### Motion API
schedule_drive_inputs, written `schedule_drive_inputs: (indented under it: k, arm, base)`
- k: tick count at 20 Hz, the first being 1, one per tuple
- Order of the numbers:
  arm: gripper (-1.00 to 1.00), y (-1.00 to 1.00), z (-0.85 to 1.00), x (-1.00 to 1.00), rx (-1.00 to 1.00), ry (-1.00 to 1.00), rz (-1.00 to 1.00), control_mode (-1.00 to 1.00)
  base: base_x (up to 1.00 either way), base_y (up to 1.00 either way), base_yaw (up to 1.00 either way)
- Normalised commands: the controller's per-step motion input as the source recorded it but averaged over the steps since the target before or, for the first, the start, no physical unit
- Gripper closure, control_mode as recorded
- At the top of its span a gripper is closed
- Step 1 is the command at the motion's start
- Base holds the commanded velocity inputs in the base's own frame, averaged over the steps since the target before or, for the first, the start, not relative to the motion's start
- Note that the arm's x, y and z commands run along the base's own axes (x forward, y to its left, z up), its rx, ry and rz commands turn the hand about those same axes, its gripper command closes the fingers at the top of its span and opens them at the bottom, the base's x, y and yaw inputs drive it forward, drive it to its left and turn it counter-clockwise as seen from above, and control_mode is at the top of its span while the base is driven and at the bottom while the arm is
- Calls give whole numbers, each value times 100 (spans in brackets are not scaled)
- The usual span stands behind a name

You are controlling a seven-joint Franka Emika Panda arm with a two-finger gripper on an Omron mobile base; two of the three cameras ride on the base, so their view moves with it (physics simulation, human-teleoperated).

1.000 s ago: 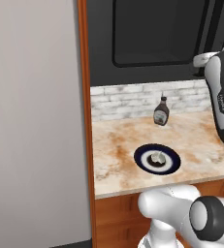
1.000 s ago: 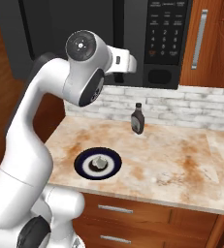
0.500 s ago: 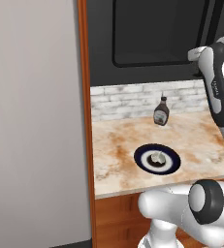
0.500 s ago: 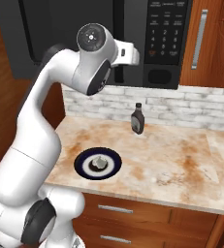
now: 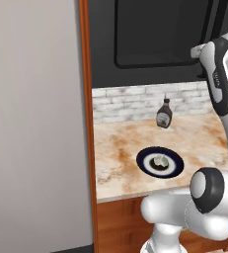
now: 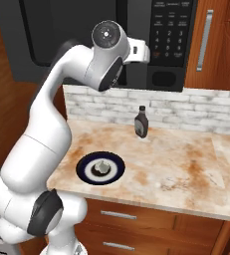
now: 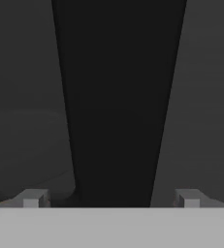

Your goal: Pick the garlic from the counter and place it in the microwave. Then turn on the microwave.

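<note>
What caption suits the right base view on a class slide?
Arm raised before the closed microwave; garlic waits on a plate on the counter, sauce bottle behind.

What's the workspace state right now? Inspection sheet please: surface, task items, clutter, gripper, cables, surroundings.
Surface: beige marble-look counter, brown veining, wooden drawer fronts below.
Task items: garlic rests on a dark-rimmed plate on the counter, untouched. Microwave above, door shut, button panel at its right.
Clutter: dark sauce bottle upright near the brick backsplash, apart from the plate.
Gripper: gripper open, empty, raised close to the microwave's vertical black handle, which runs between the fingertips.
Cables: nothing seen.
Surroundings: white-grey brick wall strip, wooden cabinet right of the microwave.
</note>
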Motion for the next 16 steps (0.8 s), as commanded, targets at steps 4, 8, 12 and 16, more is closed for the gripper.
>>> schedule_drive_inputs:
  k: [4,8,12,16]
  arm:
    - [-100,-8,2,38,0,0,0,-100]
    - [-100,-7,0,39,0,0,0,-100]
    - [100,-3,0,38,0,0,2,-100]
    - [100,0,0,38,2,0,8,-100]
  base:
    - [0,0,0]
    - [0,0,0]
    - [0,0,0]
    - [0,0,0]
